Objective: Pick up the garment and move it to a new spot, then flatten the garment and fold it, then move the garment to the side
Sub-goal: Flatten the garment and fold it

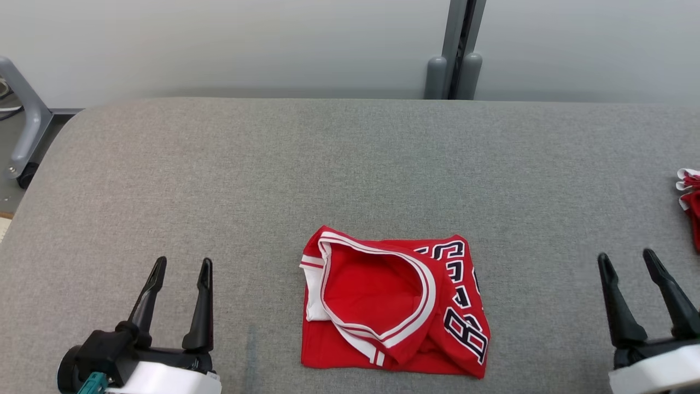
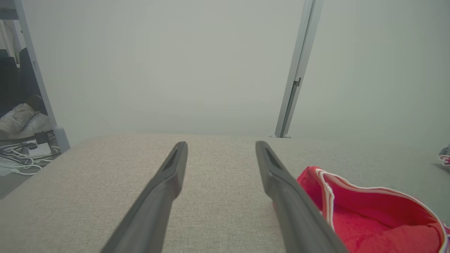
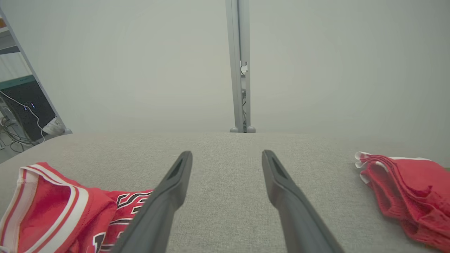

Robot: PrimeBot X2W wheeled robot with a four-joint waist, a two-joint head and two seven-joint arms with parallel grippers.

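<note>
Jaws spread wide and empty, our left gripper sits at lower left and our right gripper at lower right, with the folded red garment lying bottom-centre between them.

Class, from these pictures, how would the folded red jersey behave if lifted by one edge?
Probably floppy: the red jersey lies in soft, rumpled folds, so it would likely droop and unfold. The fabric looks thin, so probably light.

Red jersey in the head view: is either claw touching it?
No, the red jersey lies between the left claw and right claw, apart from both.
</note>
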